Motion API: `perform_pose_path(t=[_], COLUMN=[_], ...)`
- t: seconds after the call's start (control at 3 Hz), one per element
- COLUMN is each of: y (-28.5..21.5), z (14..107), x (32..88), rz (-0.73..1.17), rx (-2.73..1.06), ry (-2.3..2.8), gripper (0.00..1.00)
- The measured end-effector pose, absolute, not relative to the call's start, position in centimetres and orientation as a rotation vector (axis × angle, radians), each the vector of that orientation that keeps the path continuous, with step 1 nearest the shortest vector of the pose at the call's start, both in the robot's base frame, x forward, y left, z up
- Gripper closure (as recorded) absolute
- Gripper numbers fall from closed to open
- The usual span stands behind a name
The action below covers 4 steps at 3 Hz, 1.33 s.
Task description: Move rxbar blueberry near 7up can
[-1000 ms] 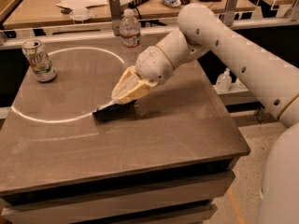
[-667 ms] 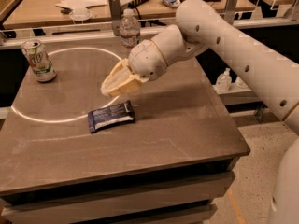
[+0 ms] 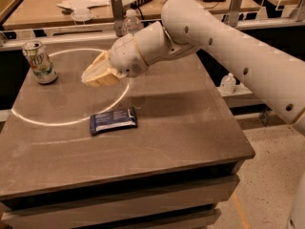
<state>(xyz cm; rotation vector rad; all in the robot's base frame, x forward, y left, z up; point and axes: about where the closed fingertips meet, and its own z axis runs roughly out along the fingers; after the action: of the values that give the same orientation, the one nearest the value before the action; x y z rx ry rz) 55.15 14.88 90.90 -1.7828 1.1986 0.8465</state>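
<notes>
The gripper [image 3: 101, 73] was held above the table [image 3: 190, 128], up and to the left of the snack bar [image 3: 113, 121], roughly between it and the soda can [image 3: 39, 62]. Nothing was carried by it, and it was closed or nearly so, though whether it was starting to open could not be told. The bar was laid flat on the tabletop by a white ring, well apart from the can at the far left corner, so the move was judged not yet made. A good grasp would need the gripper brought down squarely across the bar's short width, so that the thin wrapper was pinched rather than pushed away. The bar should then be set beside the can without it being knocked.
</notes>
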Motion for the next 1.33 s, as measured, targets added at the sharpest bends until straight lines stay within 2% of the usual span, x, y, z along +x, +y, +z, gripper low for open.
perform_pose_path(t=[0.33,0.67,1.33], y=[13.3,9.8,8.0], z=[90.4,87.6,85.0], x=[55.9,54.5,51.8], rz=[0.848,0.902,0.910], rx=[-1.790,-1.825,-1.839], ry=[1.251,1.333,1.400], gripper=[0.75,0.43,0.00])
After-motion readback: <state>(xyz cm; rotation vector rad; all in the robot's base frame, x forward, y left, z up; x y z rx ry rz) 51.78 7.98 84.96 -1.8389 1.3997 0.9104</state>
